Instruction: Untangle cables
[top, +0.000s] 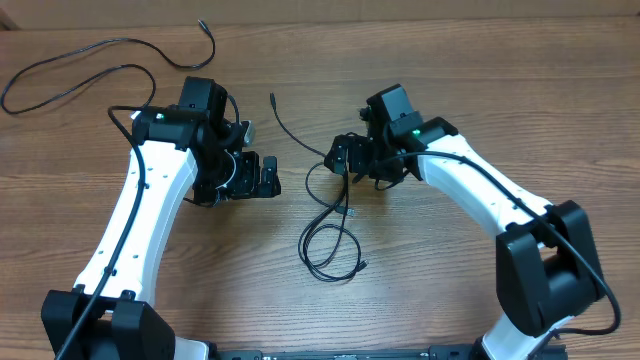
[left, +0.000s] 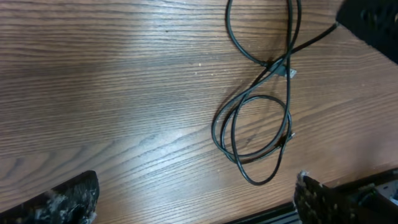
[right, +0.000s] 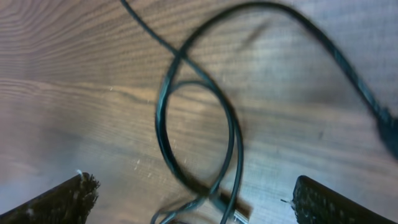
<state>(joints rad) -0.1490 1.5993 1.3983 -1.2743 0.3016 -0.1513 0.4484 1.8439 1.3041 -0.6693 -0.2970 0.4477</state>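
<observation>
On the table (top: 420, 300), looped cables (top: 330, 240) lie by left end effector (top: 268, 175) and right end effector (top: 342, 157), both spread wide, empty

Left arm (top: 150, 200) ran from my near-left base toward the far side, wrist bent to the right. Left gripper (top: 266, 176) faced the middle, fingers (left: 62, 199) spread wide. Right arm (top: 480, 190) ran from near right toward centre. Right gripper (top: 343, 156) pointed left, fingers (right: 59, 199) also wide apart. My two grippers were near each other, not touching.

Cables (top: 330, 245) lie mid table (top: 450, 300) — another cable (top: 70, 75) far left.
</observation>
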